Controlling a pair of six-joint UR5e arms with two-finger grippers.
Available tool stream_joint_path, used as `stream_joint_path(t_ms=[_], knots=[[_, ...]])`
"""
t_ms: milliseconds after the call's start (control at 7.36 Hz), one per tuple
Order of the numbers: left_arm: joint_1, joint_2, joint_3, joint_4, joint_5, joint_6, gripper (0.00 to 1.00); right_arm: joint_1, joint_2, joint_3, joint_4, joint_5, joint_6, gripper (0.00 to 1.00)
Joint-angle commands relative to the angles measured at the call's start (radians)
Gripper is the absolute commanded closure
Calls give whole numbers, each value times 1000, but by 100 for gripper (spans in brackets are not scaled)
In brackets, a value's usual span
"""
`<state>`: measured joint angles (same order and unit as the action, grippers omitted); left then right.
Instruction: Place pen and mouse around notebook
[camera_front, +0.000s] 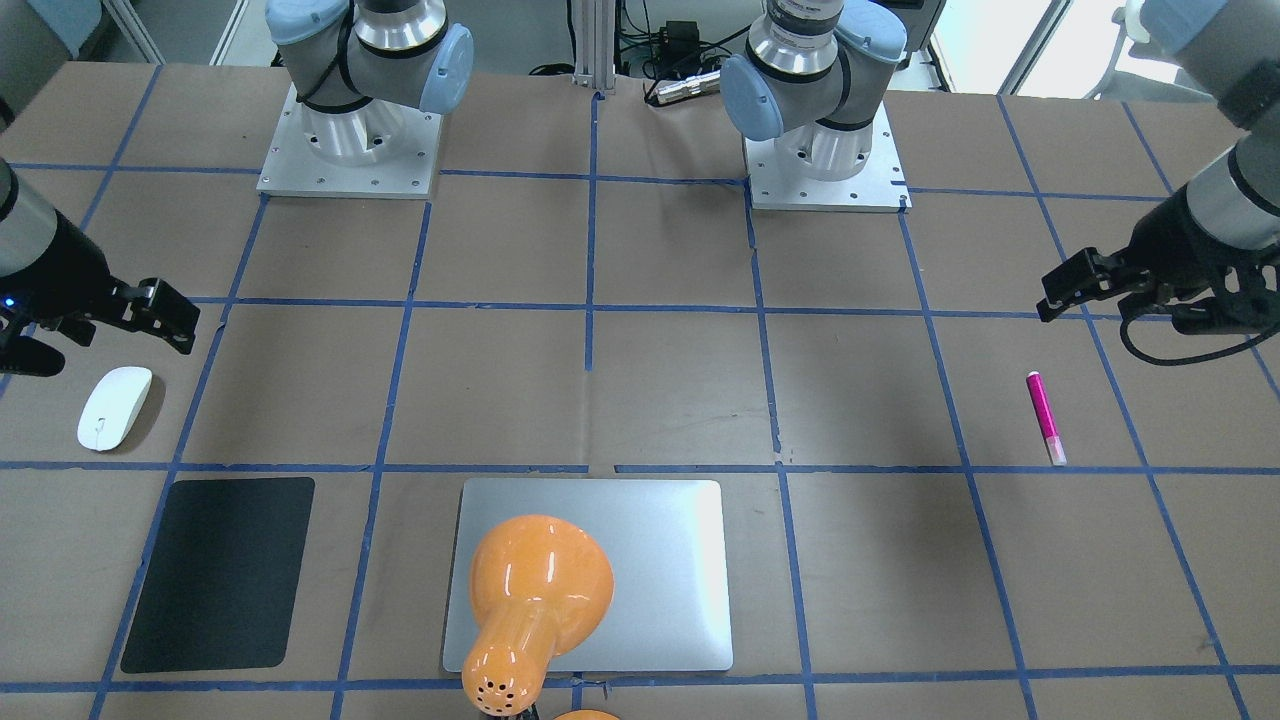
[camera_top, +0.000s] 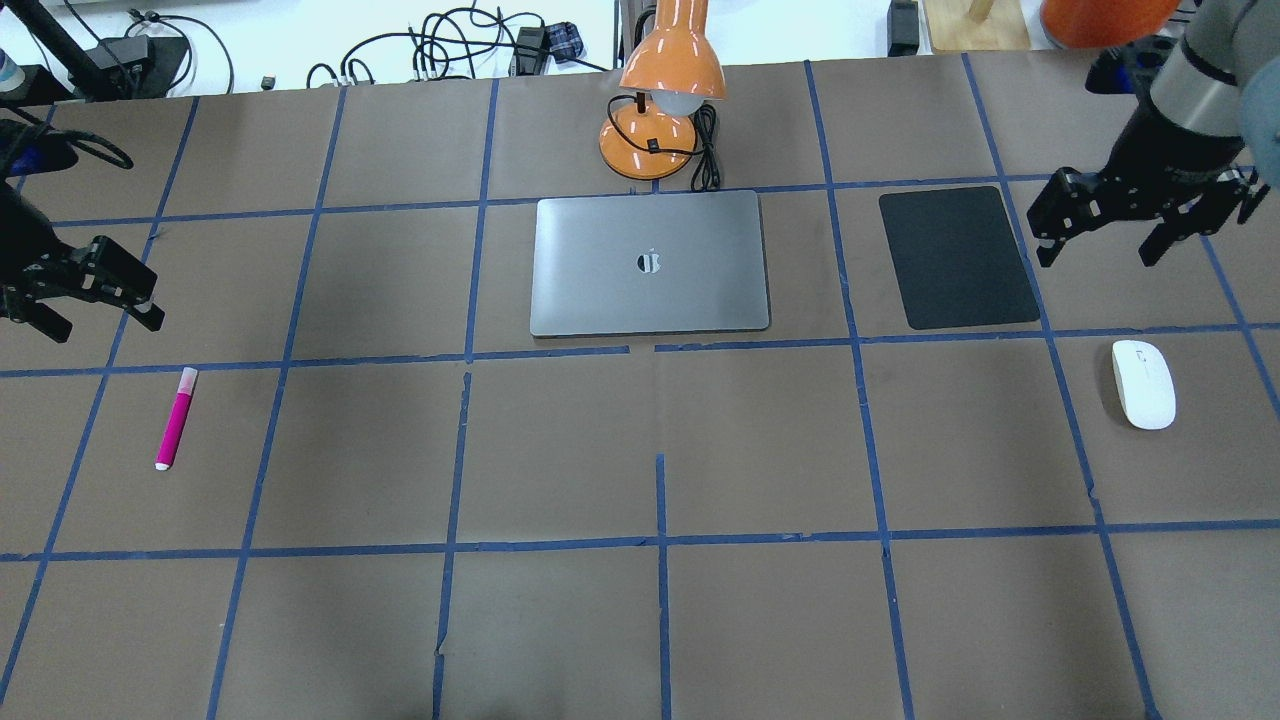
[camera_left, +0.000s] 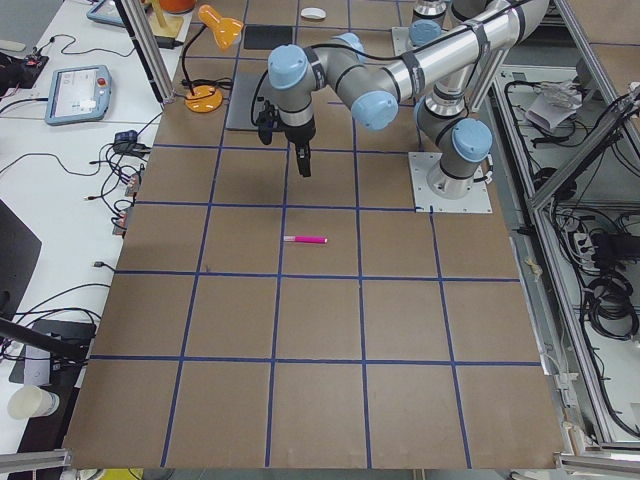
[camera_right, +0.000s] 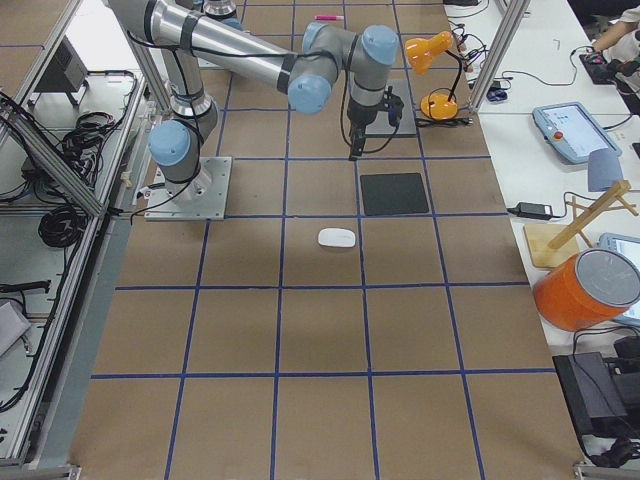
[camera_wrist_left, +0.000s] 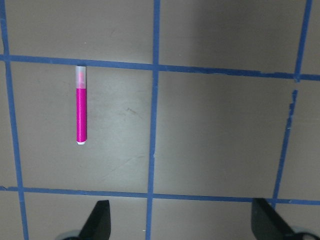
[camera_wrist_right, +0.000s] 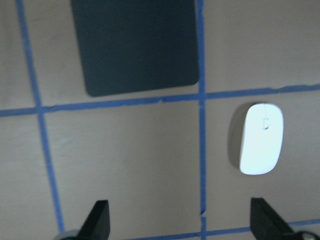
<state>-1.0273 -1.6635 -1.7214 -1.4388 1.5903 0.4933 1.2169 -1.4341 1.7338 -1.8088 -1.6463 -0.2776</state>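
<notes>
The magenta pen (camera_top: 176, 418) (camera_front: 1046, 418) (camera_wrist_left: 81, 107) lies flat on the brown table at my left. My left gripper (camera_top: 100, 320) (camera_front: 1115, 315) (camera_wrist_left: 182, 222) hovers just beyond it, open and empty. At my right lies the white mouse (camera_top: 1143, 384) (camera_front: 114, 407) (camera_wrist_right: 261, 138). Above and beyond the mouse hangs my right gripper (camera_top: 1097, 255) (camera_front: 105, 350) (camera_wrist_right: 180, 220), open with nothing between its fingers. The silver notebook (camera_top: 600, 280) (camera_front: 660, 580) lies closed at the table's far middle, well apart from both things.
A black mat (camera_top: 955, 257) (camera_front: 222, 572) (camera_wrist_right: 135, 45) lies between notebook and mouse. An orange desk lamp (camera_top: 665, 90) (camera_front: 535, 590) stands behind the notebook, its shade over it. The arm bases (camera_front: 350, 150) (camera_front: 825, 160) sit at the robot's side. Blue tape grids the table.
</notes>
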Motion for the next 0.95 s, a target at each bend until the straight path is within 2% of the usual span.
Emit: stream_joint_path(t_ms=[0, 136, 272, 543, 815], knots=[[30, -93, -122, 262, 0, 94, 0, -152, 85, 120, -242, -15, -162, 0], [32, -122, -177, 376, 0, 146, 0, -164, 140, 119, -273, -13, -161, 0], [55, -154, -199, 427, 2, 209, 0, -184, 200, 130, -349, -20, -170, 0], [107, -214, -201, 480, 0, 241, 0, -224, 263, 130, -376, -21, -192, 0], [108, -245, -210, 494, 0, 241, 0, -224, 268, 130, -370, -27, -190, 0]])
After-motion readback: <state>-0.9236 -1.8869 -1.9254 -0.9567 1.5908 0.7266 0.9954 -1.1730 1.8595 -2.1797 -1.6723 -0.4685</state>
